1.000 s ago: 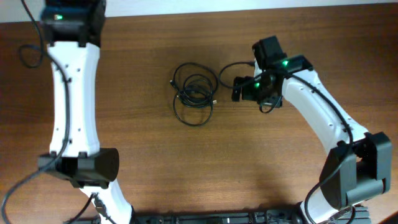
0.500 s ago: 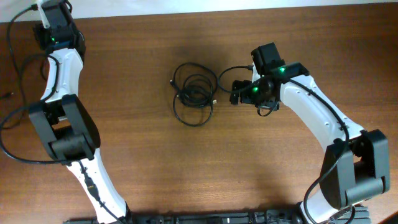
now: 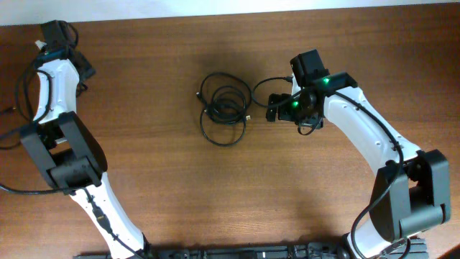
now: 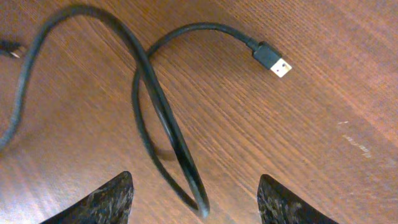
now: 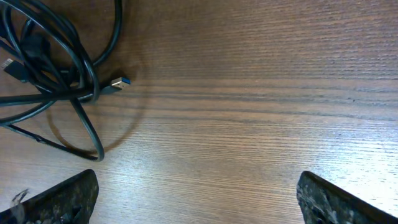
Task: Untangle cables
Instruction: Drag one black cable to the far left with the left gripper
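Note:
A tangle of thin black cables point(image 3: 224, 108) lies in loose loops at the table's middle. My right gripper point(image 3: 277, 106) hovers just to its right, open. In the right wrist view the tangle point(image 5: 56, 68) fills the upper left, a blue-tipped plug point(image 5: 119, 82) sticks out of it, and the right gripper point(image 5: 199, 199) has only bare wood between its fingers. My left gripper point(image 3: 80, 63) is at the far left corner. Seen from the left wrist, a separate black cable point(image 4: 155, 106) with a USB plug point(image 4: 272, 62) lies on the wood. Its loop end sits between the parted jaws of the left gripper point(image 4: 196, 200), unclamped.
The wooden table point(image 3: 165, 187) runs to a pale far edge point(image 3: 215, 8). Thicker black arm wires point(image 3: 13, 137) hang at the left edge. The right arm's base point(image 3: 323, 250) stands at the near right.
My left arm has swung out to the far left corner and its jaws have parted from shut. The right arm and the tangle have barely moved.

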